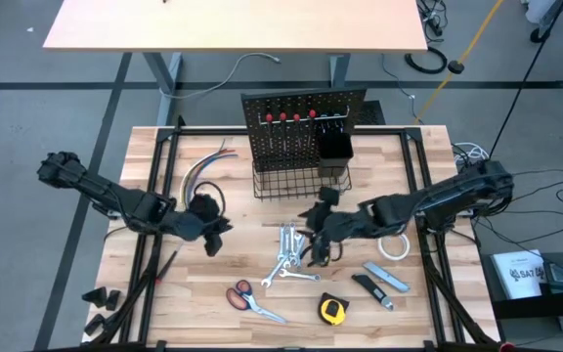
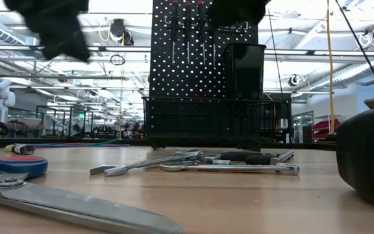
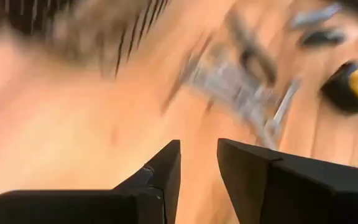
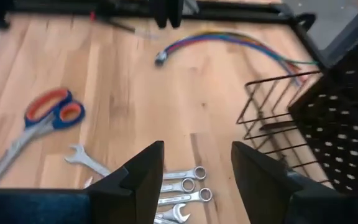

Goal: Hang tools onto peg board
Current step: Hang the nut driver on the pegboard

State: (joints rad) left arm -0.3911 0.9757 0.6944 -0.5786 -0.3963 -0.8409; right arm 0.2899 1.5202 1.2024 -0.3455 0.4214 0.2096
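The black peg board stands upright at the table's far middle, with red-handled screwdrivers hanging on it, a wire basket at its base and a black cup. Silver wrenches lie side by side on the table in front of it. My right gripper hovers part open high above them, slanting down, touching nothing. My left gripper hangs part open over bare wood left of the wrenches. Orange-handled scissors, a yellow tape measure, a utility knife and a white tape roll lie on the table.
A bundle of coloured wires lies left of the basket. A black frame runs along the table's left, right and far edges. A black-handled tool lies beside the utility knife. Bare wood shows between the scissors and the left gripper.
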